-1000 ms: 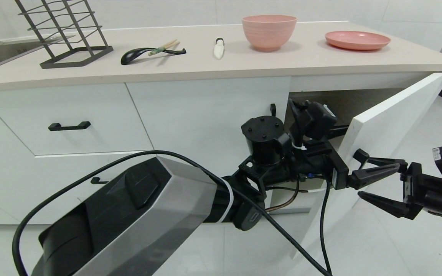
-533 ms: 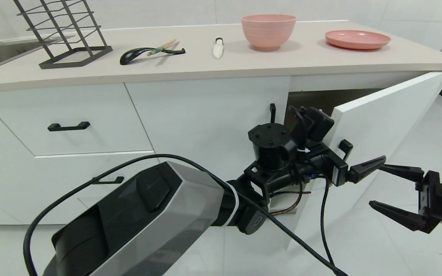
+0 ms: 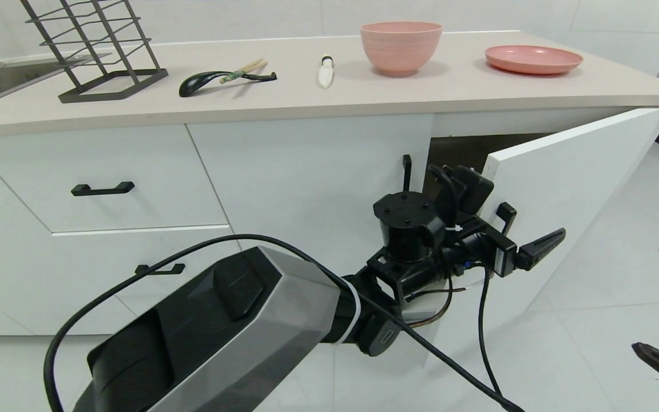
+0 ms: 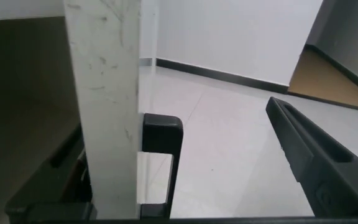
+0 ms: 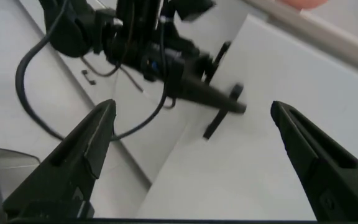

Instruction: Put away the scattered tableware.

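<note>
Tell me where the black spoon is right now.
In the head view, the black spoon lies on the countertop, left of centre, just right of the wire rack. The chopsticks lie across its handle, and the white utensil sits further right.

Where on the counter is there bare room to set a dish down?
Barest: the front strip of the beige countertop, along its edge. Also free: the gap between the pink bowl and the pink flat plate. Crowded: the spoon with wooden chopsticks overlapping it, the white-handled utensil close by.
</note>
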Tool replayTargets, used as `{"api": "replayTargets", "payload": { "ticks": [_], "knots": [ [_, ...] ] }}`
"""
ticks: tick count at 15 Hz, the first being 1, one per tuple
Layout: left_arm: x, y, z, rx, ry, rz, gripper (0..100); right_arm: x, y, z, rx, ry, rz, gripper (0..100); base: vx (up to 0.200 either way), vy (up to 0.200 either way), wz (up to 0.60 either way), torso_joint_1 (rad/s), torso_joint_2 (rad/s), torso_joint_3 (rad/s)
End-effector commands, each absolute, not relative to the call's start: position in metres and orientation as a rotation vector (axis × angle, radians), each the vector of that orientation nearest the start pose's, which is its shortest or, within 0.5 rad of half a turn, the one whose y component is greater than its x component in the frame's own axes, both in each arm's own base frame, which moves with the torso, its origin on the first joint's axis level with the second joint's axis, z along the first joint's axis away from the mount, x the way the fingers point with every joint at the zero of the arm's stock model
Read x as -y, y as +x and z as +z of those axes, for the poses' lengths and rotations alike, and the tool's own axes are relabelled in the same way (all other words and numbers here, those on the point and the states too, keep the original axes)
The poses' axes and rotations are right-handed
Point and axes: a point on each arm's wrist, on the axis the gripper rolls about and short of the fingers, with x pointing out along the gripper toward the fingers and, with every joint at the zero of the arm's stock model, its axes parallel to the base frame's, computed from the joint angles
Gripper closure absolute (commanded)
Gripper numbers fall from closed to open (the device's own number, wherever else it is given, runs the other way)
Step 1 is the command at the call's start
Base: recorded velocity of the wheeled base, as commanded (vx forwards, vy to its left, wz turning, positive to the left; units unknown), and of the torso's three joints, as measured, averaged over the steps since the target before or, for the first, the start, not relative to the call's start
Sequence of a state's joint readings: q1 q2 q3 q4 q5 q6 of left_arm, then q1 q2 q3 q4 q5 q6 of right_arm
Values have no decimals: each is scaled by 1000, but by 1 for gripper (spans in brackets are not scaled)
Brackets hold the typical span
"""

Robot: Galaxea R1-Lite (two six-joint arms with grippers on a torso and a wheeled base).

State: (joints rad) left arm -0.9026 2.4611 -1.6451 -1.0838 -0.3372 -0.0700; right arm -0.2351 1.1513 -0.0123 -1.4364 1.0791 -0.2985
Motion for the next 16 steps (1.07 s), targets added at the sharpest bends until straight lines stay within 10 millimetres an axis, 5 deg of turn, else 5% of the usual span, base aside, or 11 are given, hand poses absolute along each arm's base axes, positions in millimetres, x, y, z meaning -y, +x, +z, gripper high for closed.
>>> {"api": "replayTargets", "payload": {
  "ticks": [1,4,16],
  "knots": [
    [412,291,137,226,-146,-1277,0,-2,74,186,496,-571,756,0,0,0,0,0,0,0],
    [425,270,131,203,-146,-1326,0,-7,53,189,565,-645,736,0,0,0,0,0,0,0],
    [483,219,84,149,-199,-1411,0,-10,44,195,634,-687,737,0,0,0,0,0,0,0]
  ]
}}
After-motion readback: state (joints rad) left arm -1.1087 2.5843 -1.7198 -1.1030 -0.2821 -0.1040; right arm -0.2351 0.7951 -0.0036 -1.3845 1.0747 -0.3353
